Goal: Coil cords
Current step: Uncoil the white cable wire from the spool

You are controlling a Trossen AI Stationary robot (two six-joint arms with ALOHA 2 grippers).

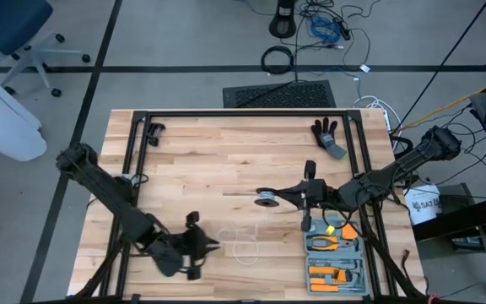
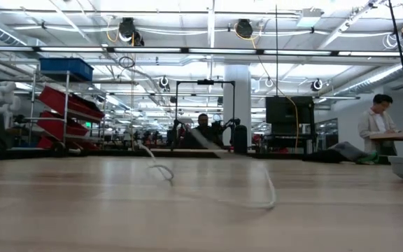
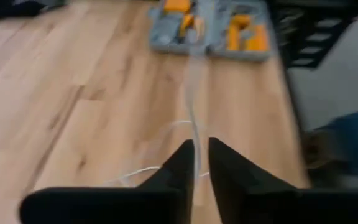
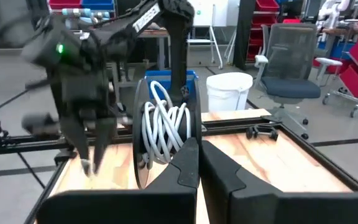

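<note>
R claw point(image 4: 197, 163) was clamped on the reel point(image 4: 165, 127) mid-bench, cord point(image 1: 241, 245) trailing loose toward L claw point(image 3: 201, 163), whose fingers sat barely apart w/ cord running between. Cord looked thin, limp, slippery, so prob best pinched near the reel.

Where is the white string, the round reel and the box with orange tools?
white cord point(image 1: 241, 251), high view, loose loop on the table.
reel point(image 4: 166, 127), right wrist view, wound white coils.
tool case point(image 1: 337, 257), high view, grey tray.

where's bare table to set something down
Free: the wide bare wood between the clamp and the glove. Crowded: the near strip, with left hand, loose cord, reel and tool case.
</note>
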